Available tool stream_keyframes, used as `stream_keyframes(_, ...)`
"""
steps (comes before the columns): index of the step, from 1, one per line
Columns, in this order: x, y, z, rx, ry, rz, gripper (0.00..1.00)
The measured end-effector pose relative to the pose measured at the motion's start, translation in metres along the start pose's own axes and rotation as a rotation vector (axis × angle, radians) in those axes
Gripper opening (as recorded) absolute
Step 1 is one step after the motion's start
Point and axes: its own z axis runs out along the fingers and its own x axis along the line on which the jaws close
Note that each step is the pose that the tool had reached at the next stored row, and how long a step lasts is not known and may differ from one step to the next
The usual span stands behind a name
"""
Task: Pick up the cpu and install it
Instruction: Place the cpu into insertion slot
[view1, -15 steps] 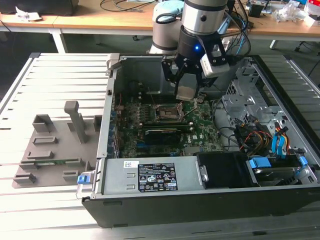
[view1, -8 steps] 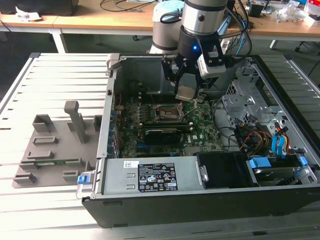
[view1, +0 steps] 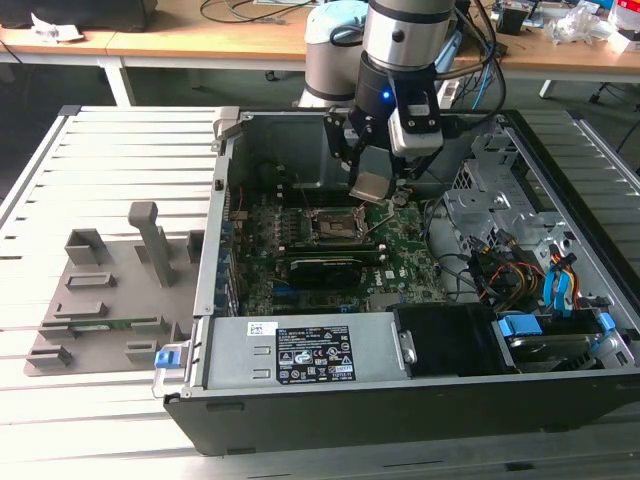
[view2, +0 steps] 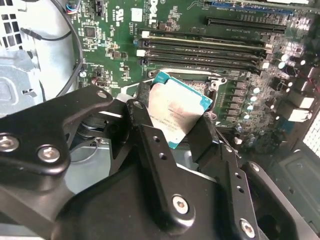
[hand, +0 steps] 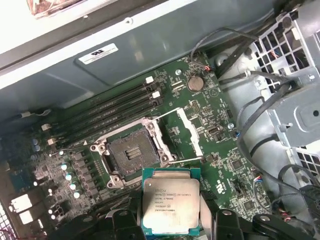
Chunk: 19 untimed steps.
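the black claw (view2: 170, 122) pinches the flat square cpu (hand: 171, 200), silvery with teal rim, near the dark socket (hand: 132, 152) of the green motherboard (hand: 220, 165).

Your ribbed metal table (view1: 100, 140) carries the open computer case (view1: 400, 410) at its centre and, at nine o'clock in the exterior view, a grey fixture plate (view1: 118, 295).

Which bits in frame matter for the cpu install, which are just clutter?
Job: cpu, held in gripper; empty socket.
Lying about: grey fixture tray, coin cell, blue cables, power supply.
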Motion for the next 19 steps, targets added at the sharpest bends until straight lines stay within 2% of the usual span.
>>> stream_keyframes(3, 0.0, 0.0, 0.0001, -0.0001, 0.0, 0.023, 0.55)
stream_keyframes(19, 0.0, 0.0, 0.0009, -0.0013, 0.0006, 0.208, 0.55)
